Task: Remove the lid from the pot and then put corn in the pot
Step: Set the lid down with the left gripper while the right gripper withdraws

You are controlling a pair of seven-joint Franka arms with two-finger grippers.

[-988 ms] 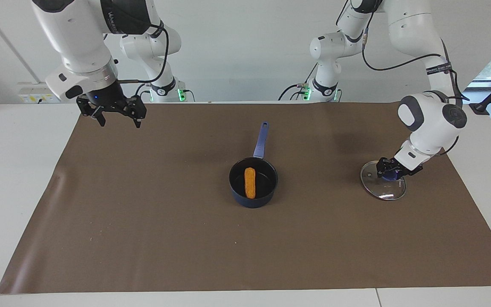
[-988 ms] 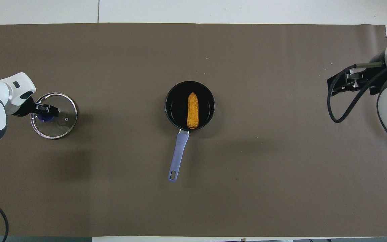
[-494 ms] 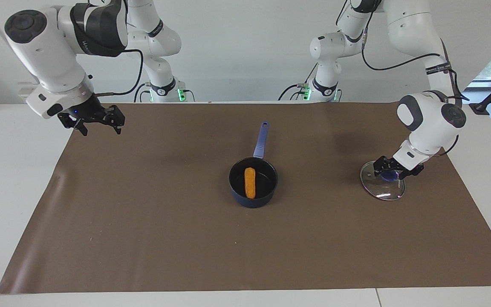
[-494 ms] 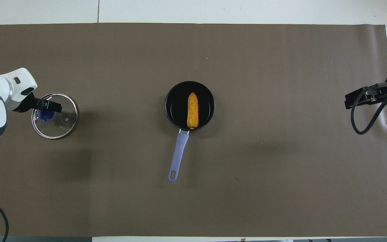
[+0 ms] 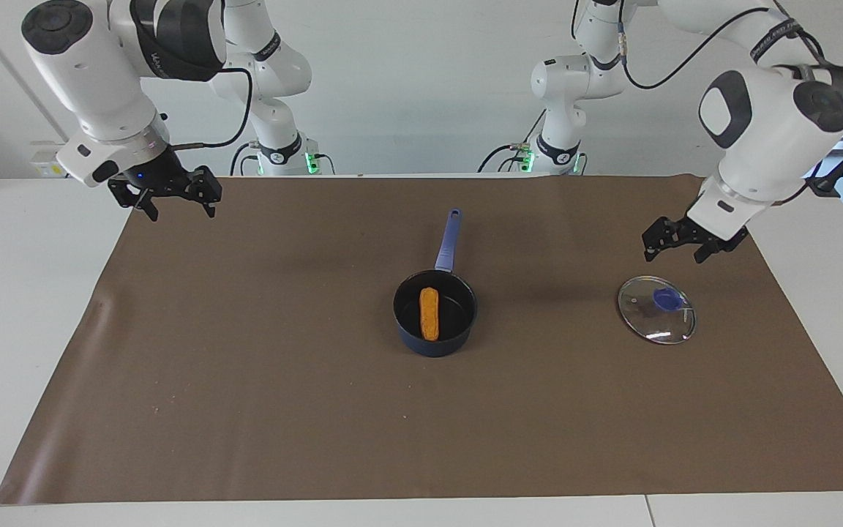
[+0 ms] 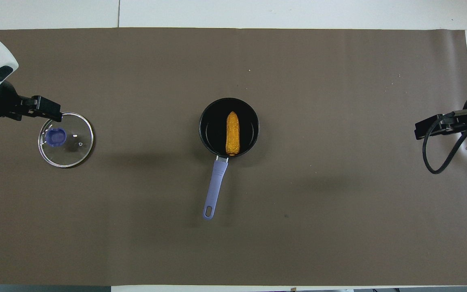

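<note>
A: Item one, the corn [image 5: 429,314]?

B: Lying inside the pot [image 5: 465,311], frame centre; loading looks done.

A: The lid [image 5: 656,309]?

B: Flat on the brown mat [image 5: 246,380], right of frame, set aside so the pot stayed accessible.

A: Grippers?

B: My left gripper [image 5: 690,245] hangs above the lid, fingers spread, empty. My right gripper [image 5: 170,200], upper left, waits spread too.

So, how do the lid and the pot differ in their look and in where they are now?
The lid is a flat disc of clear glass with a blue knob; the pot is a deep, dark blue vessel with a long handle. The lid lies bare on the brown mat, while the pot holds the corn. The pot stands mid-table; the lid lies toward the left arm's end. Both are round, of similar width, and no gripper touches them.
</note>
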